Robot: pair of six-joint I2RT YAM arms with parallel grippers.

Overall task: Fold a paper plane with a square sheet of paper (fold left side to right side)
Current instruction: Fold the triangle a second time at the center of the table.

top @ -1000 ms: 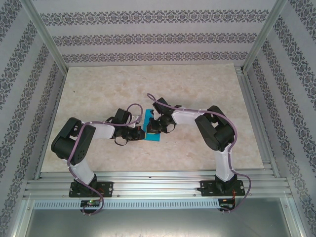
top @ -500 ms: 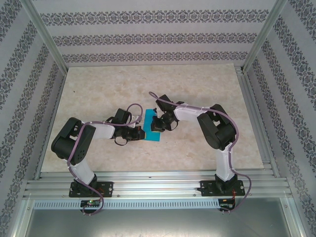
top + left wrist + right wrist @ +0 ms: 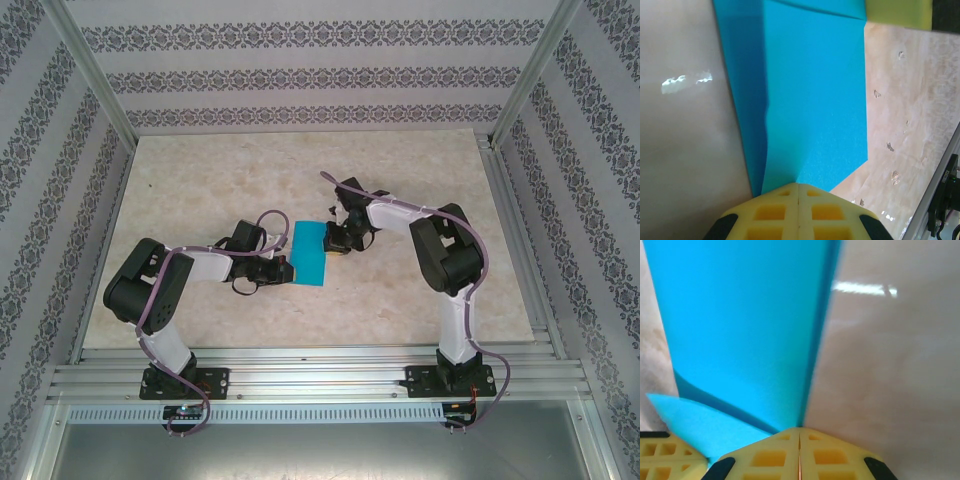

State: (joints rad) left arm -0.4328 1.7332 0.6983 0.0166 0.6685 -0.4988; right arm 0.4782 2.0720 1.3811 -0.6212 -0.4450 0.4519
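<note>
- The left gripper (image 3: 287, 270) lies low over the marble-patterned table (image 3: 200, 180), reaching in from the left. Its yellow fingers (image 3: 775, 215) are pressed together with no gap along the seam. Their tip meets the near-left edge of the sheet. Whether a layer of paper is nipped in that seam I cannot tell.
- The square sheet of paper (image 3: 310, 255) lies between the two grippers, near the middle of the table. From above it reads as a narrow teal oblong, so it looks already doubled over. Its long axis runs from near to far with a slight tilt. The left wrist view has a darker strip down its left side, probably a raised or shadowed layer along the fold.
- The right gripper (image 3: 332, 241) comes in from the right and touches the middle of the sheet's right side. Its fingers (image 3: 770, 457) are also closed tight, with the paper's edge running straight into their tip. A small lighter flap lifts just left of them.
- The relation that matters is that the grippers sit at different points along the long axis. The left one is at the near end on the folded side, and the right one is about midway along the open side. Both touch the paper, so neither is the nearer.
- I judge the coming move to be a stroke or a lift along that axis. The paper would slide or skew if one gripper let go too soon.
</note>
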